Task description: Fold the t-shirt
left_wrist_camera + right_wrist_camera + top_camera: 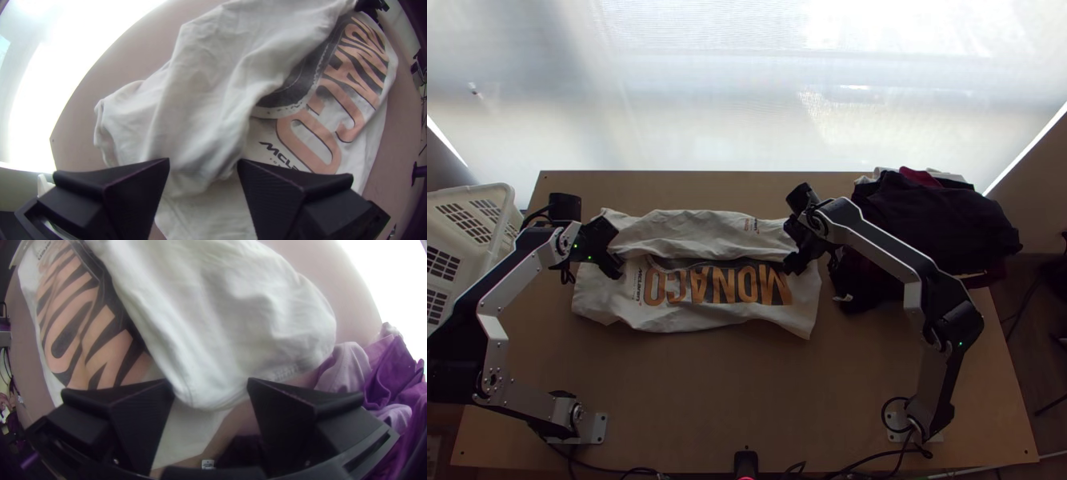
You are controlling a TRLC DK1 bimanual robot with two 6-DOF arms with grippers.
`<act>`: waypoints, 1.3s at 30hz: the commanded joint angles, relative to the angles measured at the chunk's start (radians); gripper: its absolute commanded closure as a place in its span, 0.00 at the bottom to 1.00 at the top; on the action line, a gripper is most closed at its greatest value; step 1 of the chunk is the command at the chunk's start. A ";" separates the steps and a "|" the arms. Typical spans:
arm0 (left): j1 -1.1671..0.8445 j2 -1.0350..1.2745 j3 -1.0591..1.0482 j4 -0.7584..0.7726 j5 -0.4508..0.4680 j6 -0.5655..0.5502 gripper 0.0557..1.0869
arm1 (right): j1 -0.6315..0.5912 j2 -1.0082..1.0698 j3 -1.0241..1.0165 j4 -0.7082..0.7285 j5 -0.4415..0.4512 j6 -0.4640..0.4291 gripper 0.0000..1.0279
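White printed t-shirt [691,320] beside the clothes pile [939,224], rumpled flap [699,228] partly over its print [719,286]. Left gripper [204,161] well apart from pile, right gripper [210,381] near—both open-fingered. Risk: shallow pinch catches one layer, skewing the fold.

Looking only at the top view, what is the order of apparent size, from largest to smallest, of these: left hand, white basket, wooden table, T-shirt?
1. Wooden table
2. T-shirt
3. White basket, partly cut off by the view's edge
4. Left hand
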 commanded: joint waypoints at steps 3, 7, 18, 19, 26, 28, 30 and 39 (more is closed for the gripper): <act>0.028 -0.045 0.168 -0.070 -0.001 -0.093 0.05 | 0.001 -0.059 0.011 0.001 -0.019 0.024 0.04; 0.018 -0.154 0.234 -0.187 0.033 -0.112 0.05 | 0.024 -0.148 0.009 -0.027 -0.023 0.032 0.04; -0.058 -0.649 -0.209 -0.342 0.042 0.341 0.05 | 0.168 -0.375 -0.249 -0.094 -0.023 0.018 0.04; -0.066 -0.675 -0.235 -0.362 0.044 0.376 0.05 | 0.201 -0.390 -0.282 -0.093 -0.020 0.006 0.04; -0.101 -0.804 -0.399 -0.293 0.048 0.520 0.05 | 0.406 -0.448 -0.442 -0.034 0.102 -0.004 0.05; -0.103 -0.830 -0.445 -0.224 0.048 0.539 0.05 | 0.435 -0.456 -0.474 0.009 0.145 -0.008 0.05; -0.103 -0.832 -0.453 -0.213 0.048 0.542 0.05 | 0.451 -0.459 -0.505 0.041 0.184 -0.024 0.05; -0.067 -0.952 -0.530 -0.296 0.056 0.629 0.05 | 0.514 -0.507 -0.583 0.041 0.188 -0.024 0.05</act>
